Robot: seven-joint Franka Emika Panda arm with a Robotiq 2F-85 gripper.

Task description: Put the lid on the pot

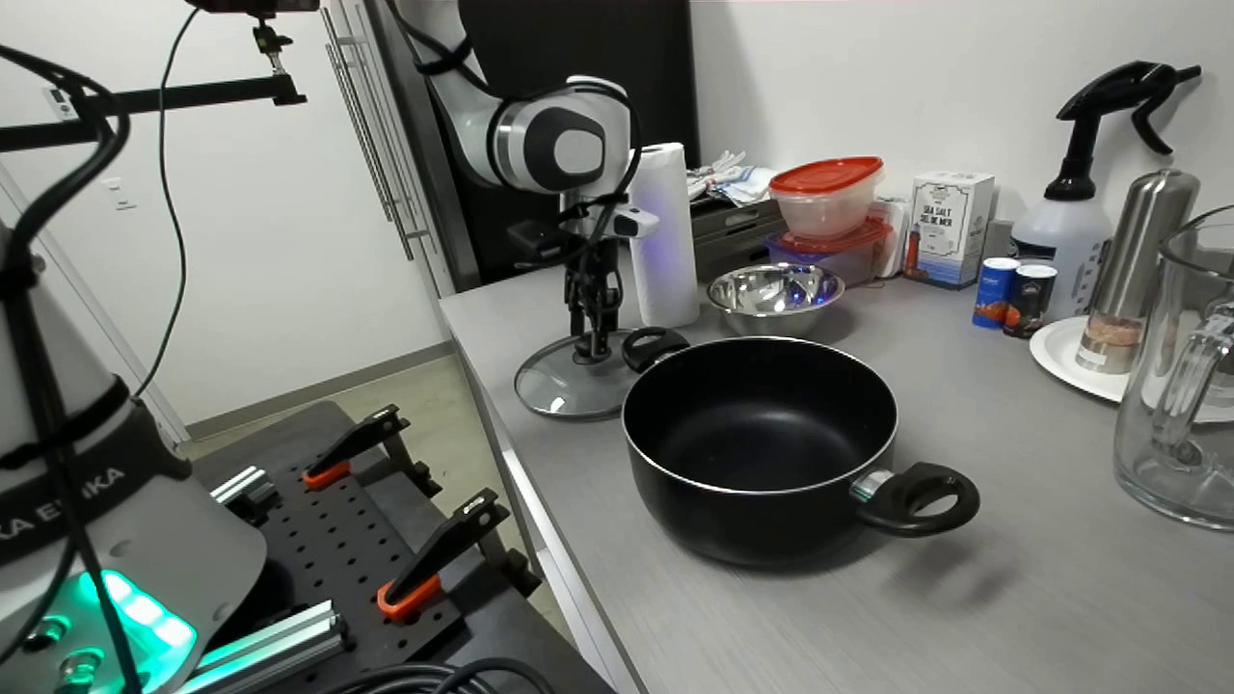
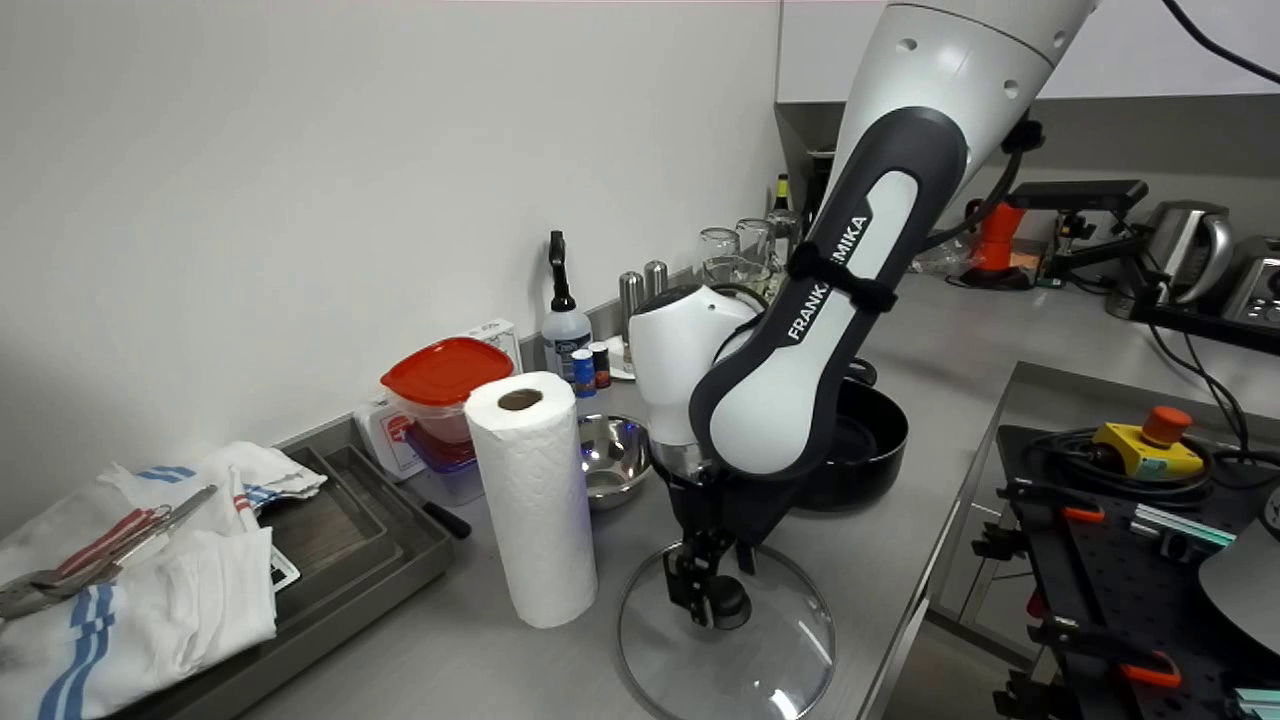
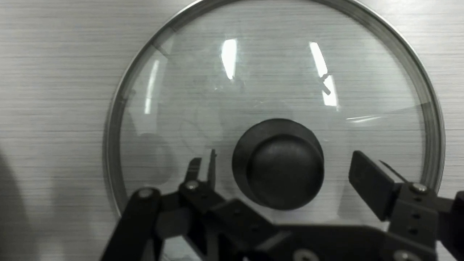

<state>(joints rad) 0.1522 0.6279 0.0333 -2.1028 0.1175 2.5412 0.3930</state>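
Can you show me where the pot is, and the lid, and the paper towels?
Pot (image 1: 762,443): in an exterior view, on its bare inside bottom.
Lid (image 3: 284,170): in the wrist view, on its dark knob.
Paper towels (image 2: 532,510): in an exterior view, on the roll's white side.

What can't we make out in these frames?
Lid: in the wrist view, top of the rim cut off by the upper edge, much of the lower rim behind the hand.
Pot: in an exterior view, partly behind the arm.
Glass pitcher: in an exterior view, cut off by the right edge.
Sea salt box: in an exterior view, fine print too small.
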